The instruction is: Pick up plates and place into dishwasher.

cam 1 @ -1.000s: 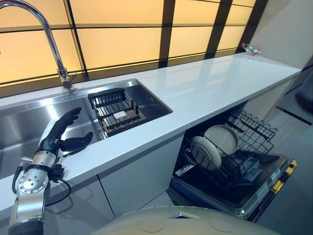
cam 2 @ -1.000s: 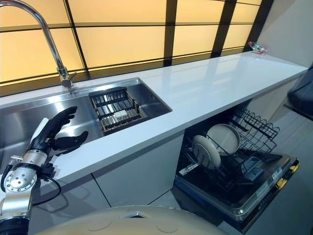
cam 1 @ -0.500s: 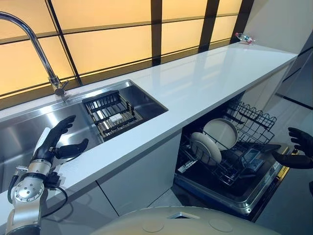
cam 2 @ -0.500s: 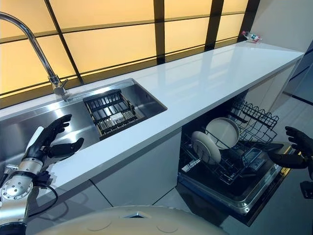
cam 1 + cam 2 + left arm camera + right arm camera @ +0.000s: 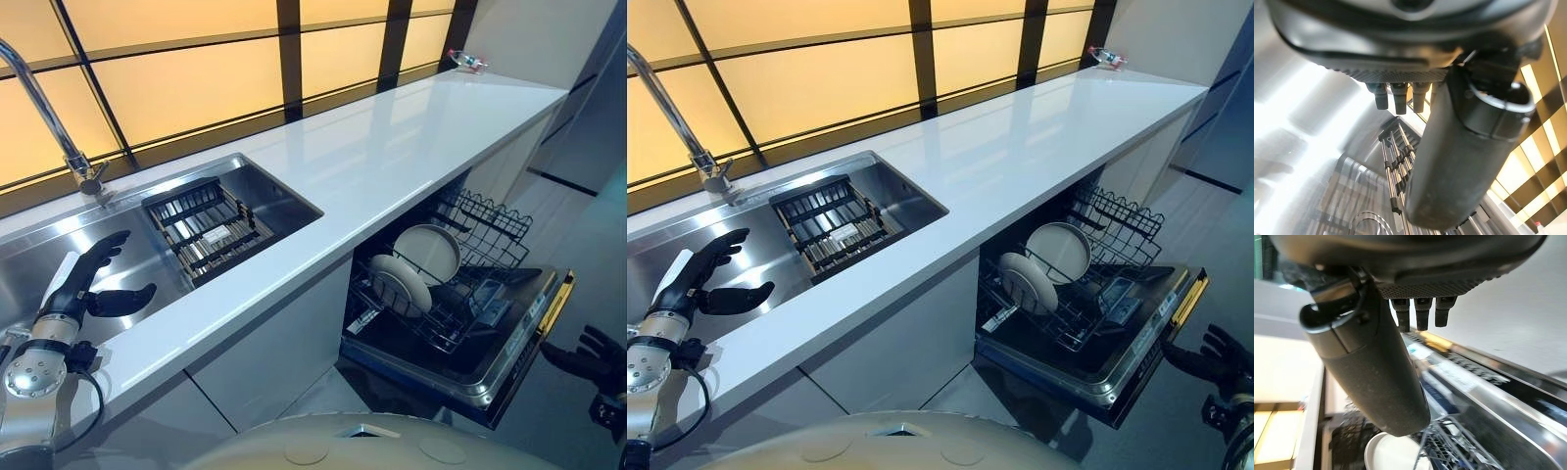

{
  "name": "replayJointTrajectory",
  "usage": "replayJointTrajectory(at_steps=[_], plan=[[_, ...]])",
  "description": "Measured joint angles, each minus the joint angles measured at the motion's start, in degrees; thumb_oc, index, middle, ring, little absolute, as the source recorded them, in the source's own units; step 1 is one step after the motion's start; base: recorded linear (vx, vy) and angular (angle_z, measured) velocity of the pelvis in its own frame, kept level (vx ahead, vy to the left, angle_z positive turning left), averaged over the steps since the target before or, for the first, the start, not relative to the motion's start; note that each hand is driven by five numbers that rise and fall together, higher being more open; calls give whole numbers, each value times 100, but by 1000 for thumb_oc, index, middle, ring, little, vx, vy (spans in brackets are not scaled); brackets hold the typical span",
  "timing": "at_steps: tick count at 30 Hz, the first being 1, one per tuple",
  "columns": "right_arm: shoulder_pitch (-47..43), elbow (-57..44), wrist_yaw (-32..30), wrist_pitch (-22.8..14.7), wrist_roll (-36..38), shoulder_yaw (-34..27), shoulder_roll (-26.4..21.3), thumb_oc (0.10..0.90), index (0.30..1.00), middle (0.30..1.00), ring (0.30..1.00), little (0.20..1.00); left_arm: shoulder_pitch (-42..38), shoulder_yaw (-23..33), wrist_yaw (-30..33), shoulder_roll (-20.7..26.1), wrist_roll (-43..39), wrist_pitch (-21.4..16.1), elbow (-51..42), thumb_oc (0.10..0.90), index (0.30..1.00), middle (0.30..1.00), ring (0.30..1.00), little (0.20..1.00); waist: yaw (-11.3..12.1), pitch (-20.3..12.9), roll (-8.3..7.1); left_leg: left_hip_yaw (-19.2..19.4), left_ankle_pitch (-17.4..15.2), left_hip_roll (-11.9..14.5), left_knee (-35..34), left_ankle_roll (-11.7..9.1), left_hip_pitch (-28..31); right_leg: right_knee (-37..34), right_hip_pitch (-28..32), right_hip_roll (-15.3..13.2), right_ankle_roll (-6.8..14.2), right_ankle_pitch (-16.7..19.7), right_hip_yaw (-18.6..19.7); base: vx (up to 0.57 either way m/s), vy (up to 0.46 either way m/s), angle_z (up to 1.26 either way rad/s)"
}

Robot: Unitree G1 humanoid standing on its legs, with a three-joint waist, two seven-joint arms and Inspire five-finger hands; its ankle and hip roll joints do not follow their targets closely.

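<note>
While the left hand [image 5: 86, 284] hangs over the steel sink [image 5: 39, 259] with its fingers loosely spread and its thumb held out to the side, empty, the left eye view shows two white plates [image 5: 411, 266] standing on edge, one just behind the other, in the lower rack [image 5: 460, 294] of the open dishwasher [image 5: 490, 367] under the white counter [image 5: 392, 157]. One dark slatted tray [image 5: 208, 227] sits at the sink's right end, and one curved tap [image 5: 44, 117] rises at the back. A small item (too far off to tell what) lies at the counter's far end [image 5: 466, 62].

From the right eye view, the right hand [image 5: 1215, 354] is low beside the dropped dishwasher door [image 5: 1176, 304], fingers spread, holding nothing.

Through the left wrist view, straight fingers [image 5: 1396, 97] and a thick thumb [image 5: 1464, 147] point toward the tray's metal bars [image 5: 1396, 171].

Through the right wrist view, the relaxed fingers [image 5: 1422, 311] and thumb [image 5: 1371, 367] reach toward the rack, with one plate's rim [image 5: 1391, 453] showing past them.
</note>
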Motion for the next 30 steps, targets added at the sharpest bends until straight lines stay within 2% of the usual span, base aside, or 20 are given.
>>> replayJointTrajectory(at_steps=[6, 8, 9, 11, 12, 13, 16, 17, 21, 25, 27, 30], plan=[[14, 167, 206, 29, -29, 413, 94, 800, 900, 900, 900, 900, -16, -169, -12, 29, -7, 436, -33, 800, 900, 900, 900, 900, -160, 206, 231, 47, -10, -8, -1, 12, 32, 73, -5, -25, 17, -14, 15, 17, 44, -4], [50, 79, 165, 0, -61, 408, 95, 800, 900, 900, 900, 900, -9, -194, -14, 28, -7, 549, -154, 800, 900, 900, 900, 900, -176, 290, 335, 52, -9, -14, 1, 14, 47, 86, -9, -36, 19, -17, 22, 6, 101, -1], [154, -266, -2, -63, -74, 401, 95, 800, 900, 900, 900, 900, -9, -199, -9, 6, -9, 638, -290, 800, 900, 900, 900, 900, -198, 395, 468, 60, 5, -25, 11, 31, 57, 108, -23, -69, 21, -16, 28, -30, 132, -1], [189, -756, -211, -482, -91, 381, 91, 800, 900, 900, 900, 900, -13, -208, 73, -55, -21, 670, -383, 800, 900, 900, 900, 900, -294, 540, 681, 87, 19, -47, 25, 50, 38, 207, -101, -91, 34, -24, 64, -23, 129, -5], [186, -877, -264, -605, -104, 380, 90, 800, 900, 900, 900, 900, -23, -208, 82, -80, -29, 672, -395, 800, 900, 900, 900, 900, -315, 572, 734, 98, 22, -50, 26, 55, 40, 209, -106, -92, 35, -24, 83, -3, 74, -13], [177, -1139, -364, -954, -149, 365, 89, 800, 900, 900, 900, 900, -40, -207, 105, -169, -85, 673, -427, 800, 900, 900, 900, 900, -354, 634, 851, 142, 20, -50, 26, 55, 47, 209, -113, -89, 37, -25, 126, 10, 57, -11], [151, -1620, -515, -1720, -319, 298, 88, 800, 900, 900, 900, 900, -101, -209, 112, -428, -287, 649, -474, 800, 900, 900, 900, 900, -452, 711, 1004, 174, 13, -32, 25, 45, 47, 222, -134, -71, 36, -31, 150, 33, 37, -6], [156, -1689, -516, -1838, -346, 278, 88, 800, 900, 900, 900, 900, -99, -210, 108, -466, -295, 637, -474, 800, 900, 900, 900, 900, -453, 717, 1017, 184, 11, -26, 25, 40, 47, 228, -141, -66, 36, -31, 158, 54, 9, -8], [374, -2117, -500, -2795, -526, 81, 111, 800, 900, 900, 900, 900, 70, -184, 19, -793, -356, 461, -474, 800, 900, 900, 900, 900, -453, 721, 1023, 210, 9, -17, 27, 33, 28, 288, -207, -42, 23, -56, 191, 56, 1, -5], [660, -2726, -321, -3666, -637, -67, 406, 800, 900, 900, 900, 900, 358, -58, -60, -1293, -351, 269, -471, 800, 900, 900, 900, 900, -444, 711, 989, 220, 4, -18, 28, 33, 35, 292, -203, -15, 22, -66, 218, 58, -12, -2], [674, -2915, -101, -3877, -737, -62, 487, 800, 900, 900, 900, 900, 367, -10, -60, -1360, -341, 223, -471, 800, 900, 900, 900, 900, -431, 706, 968, 219, 2, -19, 28, 32, 38, 318, -206, -16, 22, -70, 220, 0, 0, 0], [728, -3213, 722, -3743, -719, -31, 527, 800, 900, 900, 900, 900, 367, 44, -41, -1437, -233, 109, -473, 800, 900, 900, 900, 900, -427, 686, 909, 215, -8, -38, 27, 31, 35, 497, -264, -40, 21, -169, 231, 0, 0, 0]])
